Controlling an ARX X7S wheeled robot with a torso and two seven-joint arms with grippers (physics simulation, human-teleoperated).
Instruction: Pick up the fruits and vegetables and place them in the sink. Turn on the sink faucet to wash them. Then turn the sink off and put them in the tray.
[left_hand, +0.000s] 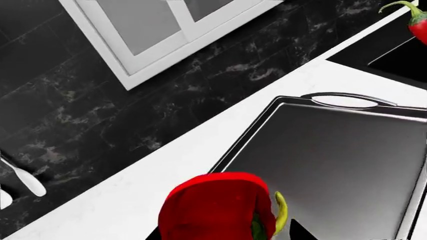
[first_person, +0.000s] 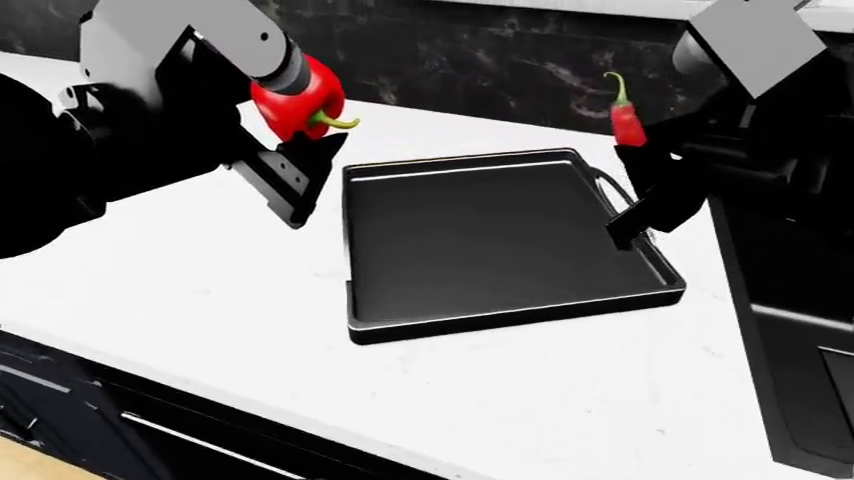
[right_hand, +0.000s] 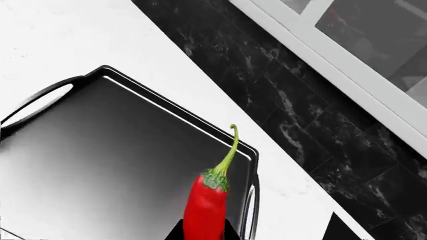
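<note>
My left gripper (first_person: 302, 135) is shut on the glossy red bell pepper (first_person: 296, 98) and holds it in the air just left of the black tray (first_person: 507, 312). In the left wrist view the pepper (left_hand: 217, 207) fills the jaws of that gripper (left_hand: 223, 236), above the tray's (left_hand: 347, 165) near-left rim. Over the tray's right handle, my right gripper (first_person: 638, 160) is shut on the slim red chili (first_person: 625, 120). Its green stem points up in the right wrist view, where the chili (right_hand: 205, 207) sits in the gripper (right_hand: 203, 236) over the tray (right_hand: 100, 150). The sink faucet is out of view.
The tray lies on a white counter (first_person: 187, 270) backed by a black marble wall (first_person: 507, 70) with a white window frame (left_hand: 173, 47). A black recess, seemingly the sink (first_person: 794, 330), borders the counter's right end. Dark cabinet fronts (first_person: 80, 420) run below the front edge.
</note>
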